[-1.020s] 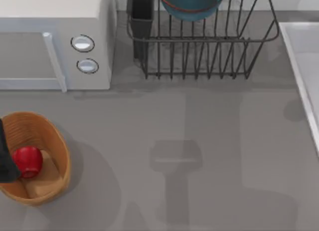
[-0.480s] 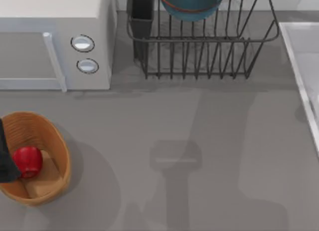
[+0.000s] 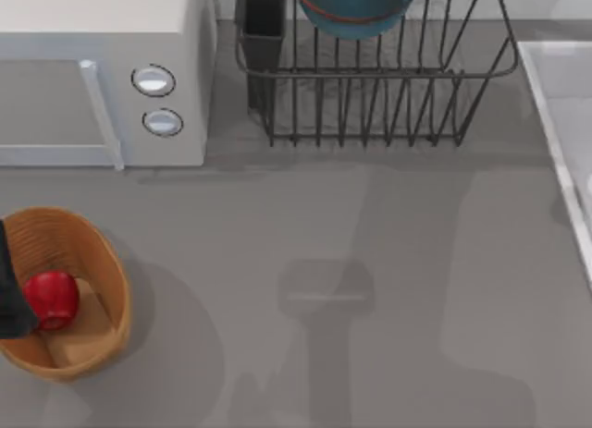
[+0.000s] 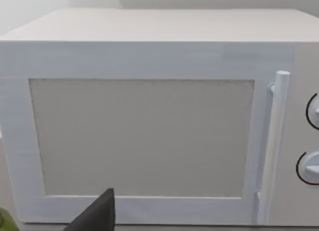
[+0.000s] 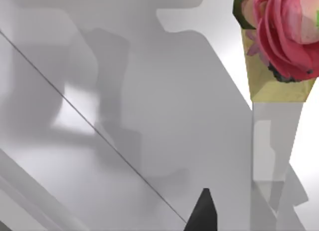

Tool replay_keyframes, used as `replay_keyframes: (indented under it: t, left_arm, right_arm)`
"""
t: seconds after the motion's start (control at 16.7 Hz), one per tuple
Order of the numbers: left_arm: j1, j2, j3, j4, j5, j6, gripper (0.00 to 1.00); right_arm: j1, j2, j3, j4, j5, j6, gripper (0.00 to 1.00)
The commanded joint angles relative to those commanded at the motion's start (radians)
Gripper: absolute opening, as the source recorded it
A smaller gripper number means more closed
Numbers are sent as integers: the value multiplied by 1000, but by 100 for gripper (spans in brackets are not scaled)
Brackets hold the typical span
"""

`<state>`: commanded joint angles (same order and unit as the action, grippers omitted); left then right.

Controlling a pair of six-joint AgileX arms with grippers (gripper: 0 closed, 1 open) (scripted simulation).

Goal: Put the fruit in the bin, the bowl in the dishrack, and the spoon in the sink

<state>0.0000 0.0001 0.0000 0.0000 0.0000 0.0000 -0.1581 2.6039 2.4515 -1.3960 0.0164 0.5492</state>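
Top view: I am seeing the fruit (image 3: pixel 51 299) lying inside the bin (image 3: pixel 102 262) at the table's left edge, right beside the dark piece of my left arm. The bowl (image 3: pixel 354 10) is sitting in the dishrack (image 3: pixel 388 86); the sink (image 3: pixel 555 123) is lying at the right edge. Left wrist view is facing the microwave (image 4: pixel 144 136). I cannot tell either gripper's opening or hold.

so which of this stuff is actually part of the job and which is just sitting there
Part of the job:
- fruit, lying in the bin
- bowl, standing in the dishrack
- sink, at the table's right edge

Just sitting there:
- microwave, back left
- pink flower, seen from the right wrist
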Motion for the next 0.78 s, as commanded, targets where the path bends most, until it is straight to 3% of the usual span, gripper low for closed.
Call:
replay_keyframes:
  t: [0.42, 0.78]
  left_arm:
    - [0, 0, 0, 0, 0, 0, 100]
    - [0, 0, 0, 0, 0, 0, 100]
  right_arm:
    - [0, 0, 0, 0, 0, 0, 98]
    - [0, 0, 0, 0, 0, 0, 100]
